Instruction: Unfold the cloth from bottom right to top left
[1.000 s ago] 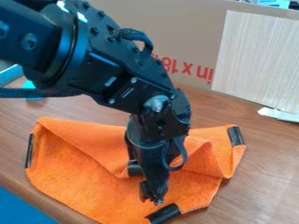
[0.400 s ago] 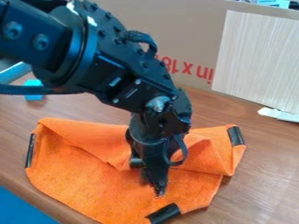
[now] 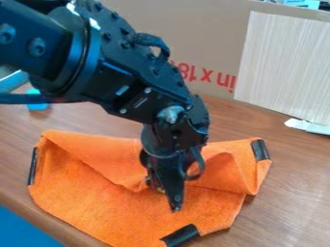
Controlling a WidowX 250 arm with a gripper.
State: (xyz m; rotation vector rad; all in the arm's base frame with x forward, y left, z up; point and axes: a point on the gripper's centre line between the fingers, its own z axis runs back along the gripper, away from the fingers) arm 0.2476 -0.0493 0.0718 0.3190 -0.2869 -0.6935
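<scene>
Camera view: my gripper (image 3: 173, 203) hangs tip down over the middle of the cloth (image 3: 103, 207), at the loose edge of its folded-over flap (image 3: 97, 147). Whether it is apart, together or clamped on some cloth I cannot tell. I judge it is set there because that edge is what has to be caught or pushed for the unfolding, likely an early step

The cloth lies on the table (image 3: 290, 202) under and around my gripper. Its flap spreads behind and to the left, doubled toward the camera, which is why the far side looks short. Just right of my gripper the layer stands up in a curl (image 3: 226, 169), so I would expect it to drag or bunch if my grip took only part of the edge; a lift, then a carry toward the top left, seems right. Of the black tabs, one (image 3: 180, 235) sits in front of my gripper, one (image 3: 260, 150) right and behind, one (image 3: 32, 166) well to its left; they seem to be corner fastenings

Farther off, a blue panel (image 3: 22, 231) lies front left and a blue block (image 3: 37, 101) back left. Behind my gripper stands the cardboard (image 3: 193, 38), with a pale board (image 3: 283, 62) to the right, seemingly leaning on it
</scene>
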